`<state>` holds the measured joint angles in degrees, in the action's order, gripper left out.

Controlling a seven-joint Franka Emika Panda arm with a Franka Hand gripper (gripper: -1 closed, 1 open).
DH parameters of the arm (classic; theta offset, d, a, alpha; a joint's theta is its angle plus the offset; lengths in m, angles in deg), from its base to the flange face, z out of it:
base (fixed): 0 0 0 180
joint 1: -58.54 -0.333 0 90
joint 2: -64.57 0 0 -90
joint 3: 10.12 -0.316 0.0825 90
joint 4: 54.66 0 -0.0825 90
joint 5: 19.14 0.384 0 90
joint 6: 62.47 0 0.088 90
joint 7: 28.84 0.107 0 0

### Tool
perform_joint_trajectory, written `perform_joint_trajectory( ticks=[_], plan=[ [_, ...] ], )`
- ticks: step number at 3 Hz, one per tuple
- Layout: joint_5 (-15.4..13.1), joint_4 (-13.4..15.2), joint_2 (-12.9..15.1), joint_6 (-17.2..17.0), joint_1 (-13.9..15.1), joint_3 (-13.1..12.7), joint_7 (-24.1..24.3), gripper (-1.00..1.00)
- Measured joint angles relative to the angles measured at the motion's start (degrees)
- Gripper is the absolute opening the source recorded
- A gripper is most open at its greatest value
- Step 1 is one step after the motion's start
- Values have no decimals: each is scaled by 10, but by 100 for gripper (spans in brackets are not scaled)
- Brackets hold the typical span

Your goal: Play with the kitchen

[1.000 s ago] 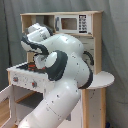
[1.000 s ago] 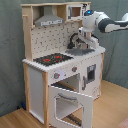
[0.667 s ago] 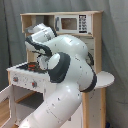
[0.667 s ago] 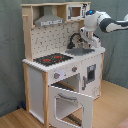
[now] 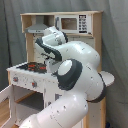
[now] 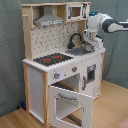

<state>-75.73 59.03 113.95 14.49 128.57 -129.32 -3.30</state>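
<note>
Since a second ago the arm [image 6: 107,24] has moved a little to the right in both exterior views, over the sink end of the kitchen [image 6: 62,70], its wrist slightly lower and farther from the faucet [image 6: 76,39]; the kitchen itself has not moved and its lower door [image 6: 70,104] hangs open as before. In the second exterior view the whole toy stands in plain sight: grey hood [image 6: 49,21] at the top, pegboard back [image 6: 55,39], red-ringed stove [image 6: 52,59] on the second exterior view's left, grey sink [image 6: 80,50] to the right of it, knobs [image 6: 56,76] on the front panel below. The gripper [image 6: 89,41] hangs just above the sink, beside the black faucet, and whether the jaws are open or closed I cannot tell. The first exterior view looks from the other side, and there the arm's white body [image 5: 75,75] fills most of the picture and hides the sink; it does show the microwave [image 5: 74,23] on the top shelf, the hood [image 5: 37,28] and part of the stove [image 5: 36,65]. The kitchen stands on a light wooden floor [image 6: 15,119] against a grey curtain [image 6: 10,50] that covers the background in both exterior views.
</note>
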Motion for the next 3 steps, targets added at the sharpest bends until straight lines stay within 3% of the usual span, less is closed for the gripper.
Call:
perform_joint_trajectory(
  ticks=[2, 3],
  plan=[
    [0, -13, 1, 34, -23, 42, -99, -100],
    [0, -39, 1, 36, -54, 70, -131, -100]
  ],
)
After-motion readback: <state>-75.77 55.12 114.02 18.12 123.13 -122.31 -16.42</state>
